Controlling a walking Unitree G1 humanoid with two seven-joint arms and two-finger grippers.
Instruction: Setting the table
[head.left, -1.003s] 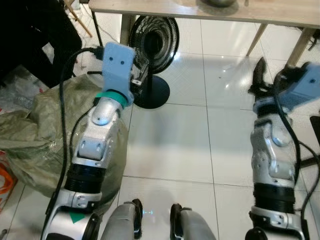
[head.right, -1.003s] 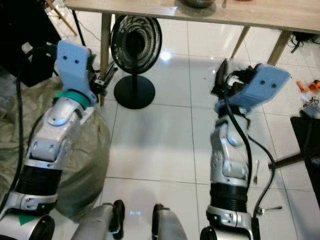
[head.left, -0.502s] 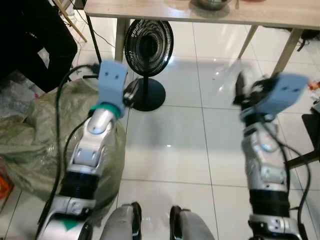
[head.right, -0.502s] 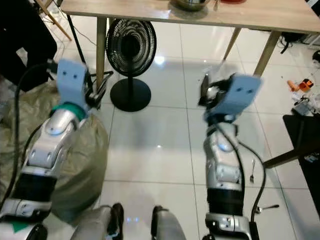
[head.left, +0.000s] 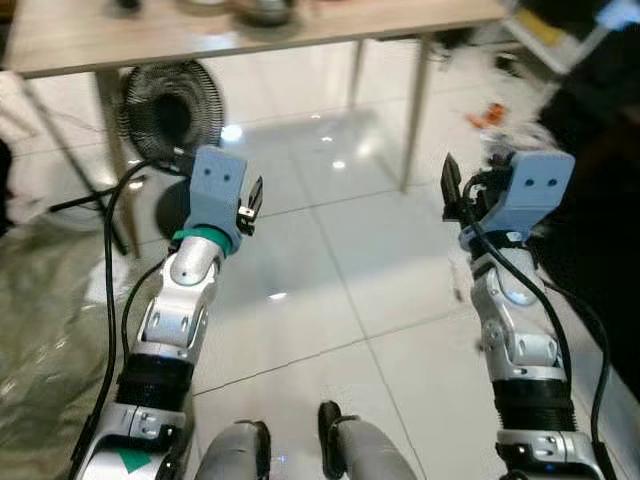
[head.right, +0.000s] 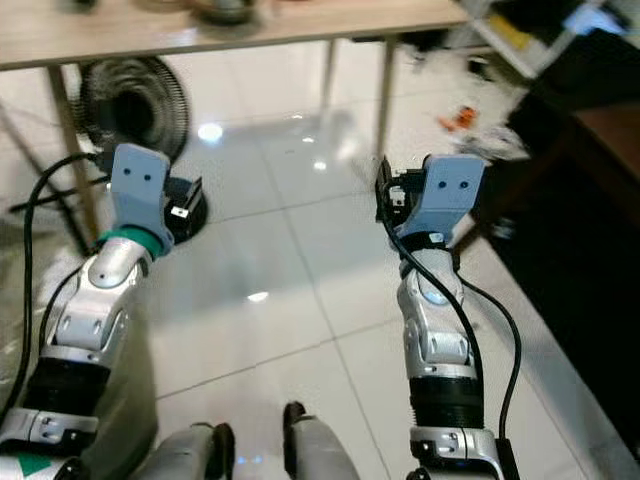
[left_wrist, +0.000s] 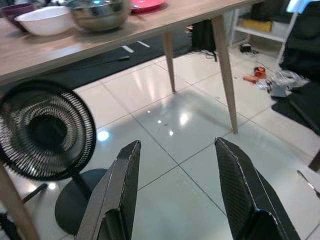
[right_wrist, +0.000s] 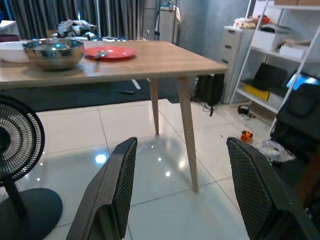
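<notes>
Worktop (right_wrist: 150, 57), light wood, stands ahead across white tile floor (head.left: 330, 300), carrying the dishes: one steel bowl (right_wrist: 52, 52), one white bowl (left_wrist: 42, 20), one red plate (right_wrist: 110, 51) with a utensil lying on it, one dark bowl (left_wrist: 15, 9) at the far end. Nearest, left hand (left_wrist: 175, 195) and right hand (right_wrist: 185, 190), both raised above bare floor, fingers spread wide, nothing held. Both well apart from the worktop. One black pedestal fan (left_wrist: 45, 132) on the floor under the worktop's edge, beside a worktop leg, near the left hand. Green sack (head.left: 40, 330) on the floor by the left arm. Small clutter on the floor past the worktop legs (right_wrist: 245, 136). White shelving unit (right_wrist: 280, 55) with boxes further right. Dark curtains (right_wrist: 75, 15) behind.
</notes>
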